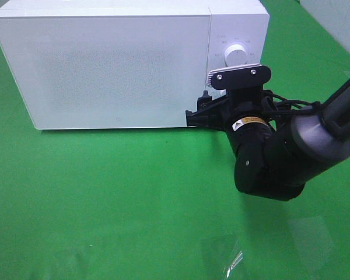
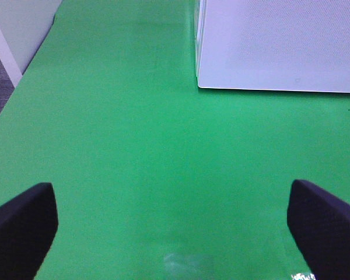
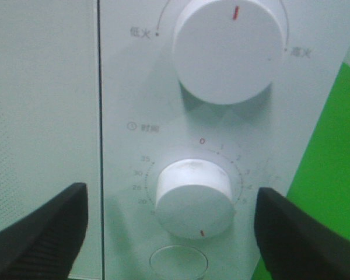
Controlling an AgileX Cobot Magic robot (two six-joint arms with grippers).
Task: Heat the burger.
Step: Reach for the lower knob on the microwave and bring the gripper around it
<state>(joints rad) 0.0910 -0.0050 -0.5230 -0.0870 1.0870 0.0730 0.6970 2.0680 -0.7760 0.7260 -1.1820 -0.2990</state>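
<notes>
Exterior high view is showing a white microwave sitting at the far side of the green tabletop with its door closed, and the right arm reaching in from the right toward the control panel. Right wrist view is showing the right gripper facing the lower timer knob. Its fingers are standing wide apart on either side of the knob, not touching it and holding nothing. The knob's red mark is pointing downward. The upper power knob is sitting higher on the panel, its red mark pointing up. Left wrist view is showing the left gripper hanging over the tabletop with the microwave's near-left corner ahead of it, fingers spread fully and gripping nothing. The burger is showing in no view, so its place cannot be told
</notes>
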